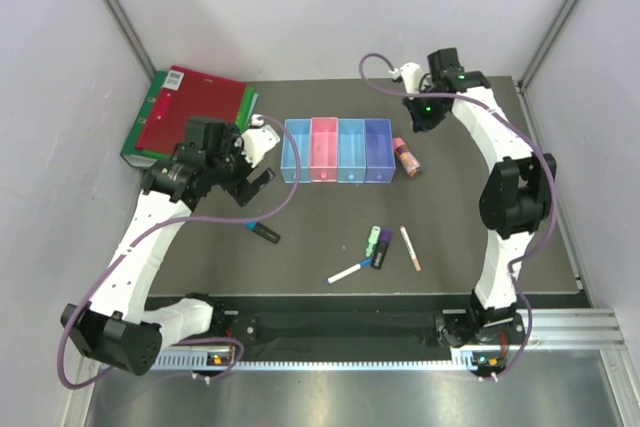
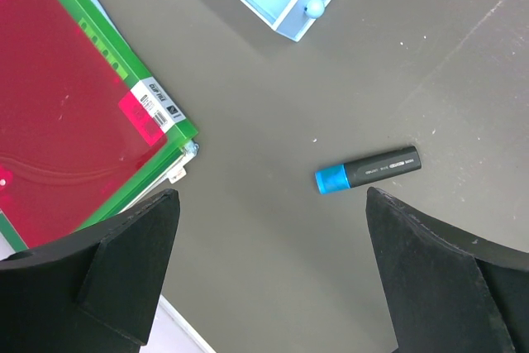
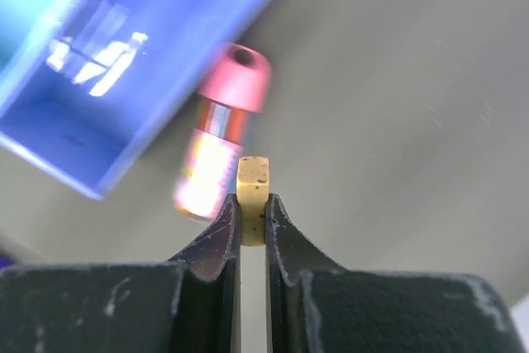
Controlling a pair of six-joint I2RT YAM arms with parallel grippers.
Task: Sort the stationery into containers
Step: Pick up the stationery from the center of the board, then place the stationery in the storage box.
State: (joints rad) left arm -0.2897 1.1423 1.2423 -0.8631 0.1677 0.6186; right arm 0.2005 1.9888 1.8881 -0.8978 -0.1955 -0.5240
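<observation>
1. Nearest the arm bases, a white pen (image 1: 349,272) with a blue cap lies slanted on the dark counter (image 1: 320,217). One end is close to a purple highlighter (image 1: 382,250).
2. Just left of that highlighter lies a green marker (image 1: 373,237), nearly parallel to it. Whether the two touch cannot be told. A pink pen (image 1: 410,247), thin, lies a little apart to their right.
3. Well apart to the left, a blue highlighter (image 1: 264,232) (image 2: 368,169) lies alone on its side, blue cap toward the left.
4. Above the counter beyond it hovers the left gripper (image 1: 250,179) (image 2: 271,196), jaws spread wide with nothing between them. Its wrist view looks down on the blue highlighter, which lies nearer one finger than the other.
5. Farther back stand the bins (image 1: 310,179), four joined in a row. From left to right they are light blue, pink, light blue and a purple bin (image 1: 378,179) (image 3: 124,80).
6. A bottle (image 1: 407,159) (image 3: 223,138), brown with a pink cap, lies on its side just beside the purple bin's right end, cap pointing away from the bases.
7. At the far left, the binders (image 1: 190,112) (image 2: 66,121) lie stacked, red over green.
8. At the far right, the right gripper (image 1: 418,109) (image 3: 253,208) is raised off the counter and closed on a tan block (image 3: 253,179). The block is pinched at the fingertips with its end standing proud of them. Below it, the bottle and the purple bin show blurred.
</observation>
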